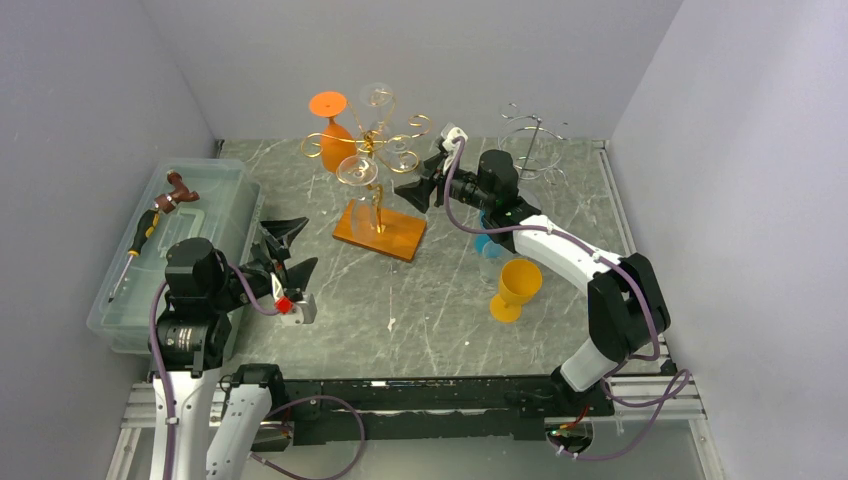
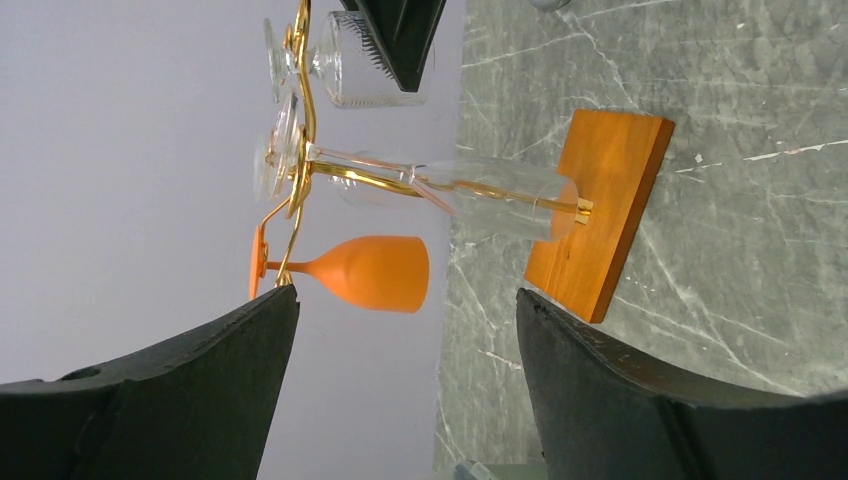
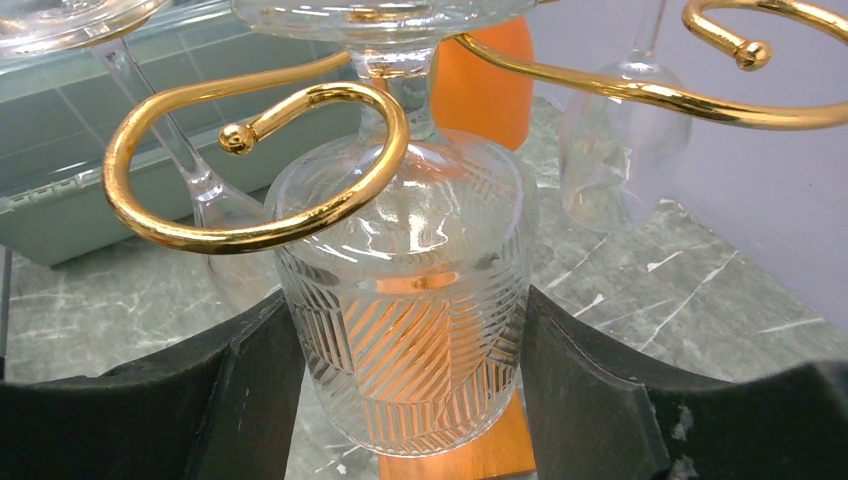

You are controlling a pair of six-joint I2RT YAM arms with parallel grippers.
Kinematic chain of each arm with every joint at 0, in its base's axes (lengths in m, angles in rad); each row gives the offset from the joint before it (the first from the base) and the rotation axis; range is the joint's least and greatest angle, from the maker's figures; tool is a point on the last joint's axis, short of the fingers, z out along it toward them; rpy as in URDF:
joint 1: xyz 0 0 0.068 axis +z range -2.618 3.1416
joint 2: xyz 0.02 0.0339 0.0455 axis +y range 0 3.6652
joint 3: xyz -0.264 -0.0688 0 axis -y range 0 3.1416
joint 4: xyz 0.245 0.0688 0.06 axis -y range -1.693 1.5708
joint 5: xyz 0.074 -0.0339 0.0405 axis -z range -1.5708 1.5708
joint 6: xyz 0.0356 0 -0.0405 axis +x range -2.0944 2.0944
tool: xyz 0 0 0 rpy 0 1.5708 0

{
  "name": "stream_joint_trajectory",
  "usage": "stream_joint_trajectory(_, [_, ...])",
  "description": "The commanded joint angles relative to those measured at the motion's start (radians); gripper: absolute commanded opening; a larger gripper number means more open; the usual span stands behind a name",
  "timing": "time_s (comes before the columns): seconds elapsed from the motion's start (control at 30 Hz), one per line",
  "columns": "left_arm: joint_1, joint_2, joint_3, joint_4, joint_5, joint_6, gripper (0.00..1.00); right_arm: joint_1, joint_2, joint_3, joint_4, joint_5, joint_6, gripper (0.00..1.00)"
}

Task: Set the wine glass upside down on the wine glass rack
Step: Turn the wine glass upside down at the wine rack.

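Bench: grey marbled bench [image 1: 440,300], grey walls close on three sides, so there's little swing room.
Rack: gold wine glass rack [image 1: 378,150] stands on its wooden base [image 1: 380,230] mid-bench. An orange glass [image 1: 335,135] and clear ones already hang on it.
Glass: cut-pattern wine glass [image 3: 400,250] is inverted at the rack, bowl down. Its stem passes through the gold hook [image 3: 250,160], with the foot above the loop.
Right fingers: right gripper [image 1: 412,190] has a finger on each side of the bowl and looks clamped on it.
Poor view: the foot runs off the top of the wrist view, so I can't tell if it bears on the hook or the fingers carry it.
Left fingers: left gripper [image 1: 290,252] is spread apart and empty beside the plastic bin [image 1: 215,180], well apart from the rack.
Risk 1: letting go before the foot seats would drop the glass onto the base.
Risk 2: the hook mouth is open at the ball end. A sideways pull-out could drag the stem back through it.
Risk 3: a finger snagging the bowl on retreat would swing it into the neighbour glass [image 3: 620,150] just beside it.
Risk 4: pushing on the hook could tip the loaded rack.
Risk 5: the forearm passes near the yellow goblet [image 1: 515,288], so a wide retract may knock it.
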Motion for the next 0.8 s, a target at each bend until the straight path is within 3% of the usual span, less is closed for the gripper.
stream_joint_trajectory(0.0, [-0.001, 0.01, 0.016, 0.004, 0.016, 0.027, 0.85, 0.007, -0.04, 0.021, 0.101, -0.031, -0.048, 0.28])
stream_joint_trajectory(0.77, [-0.001, 0.009, 0.016, 0.01, 0.019, 0.021, 0.85, 0.016, -0.089, -0.052, 0.146, -0.057, -0.077, 0.26])
